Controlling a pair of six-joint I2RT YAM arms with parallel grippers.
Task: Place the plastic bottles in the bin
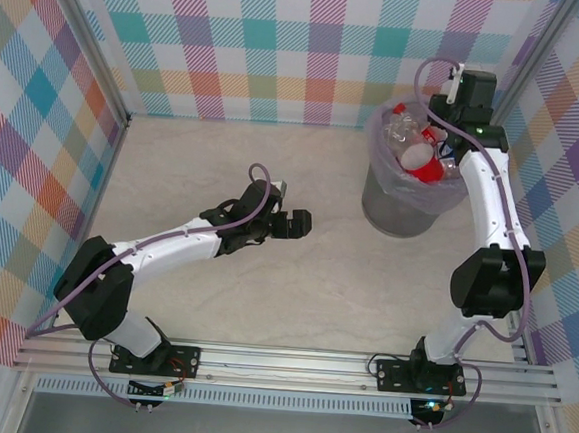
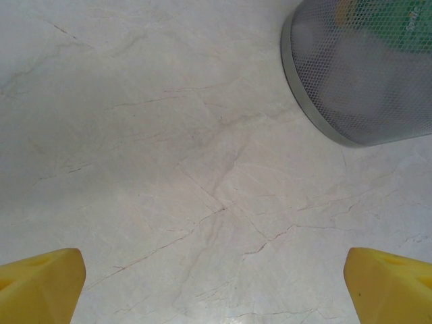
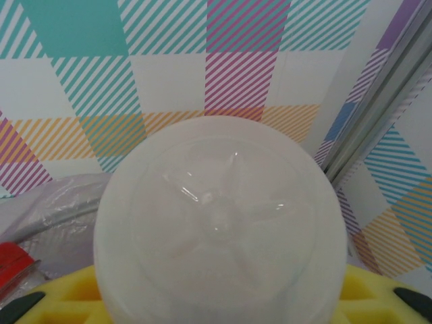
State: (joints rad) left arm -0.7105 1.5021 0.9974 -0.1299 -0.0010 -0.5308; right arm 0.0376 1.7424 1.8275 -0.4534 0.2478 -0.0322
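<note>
One clear, star-based plastic bottle (image 3: 219, 223) between yellow pads (image 3: 67, 300) of right gripper (image 3: 216, 305)

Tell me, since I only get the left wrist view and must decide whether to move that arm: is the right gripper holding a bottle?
Observer: Yes. The right gripper is shut on a clear bottle, whose base faces the wrist camera.
Operator: Is it at the bin?
Observer: In the top view it hangs over the bin, in the far right corner.
Operator: Anything inside already?
Observer: Several bottles lie in it, with red caps and labels showing.
</note>
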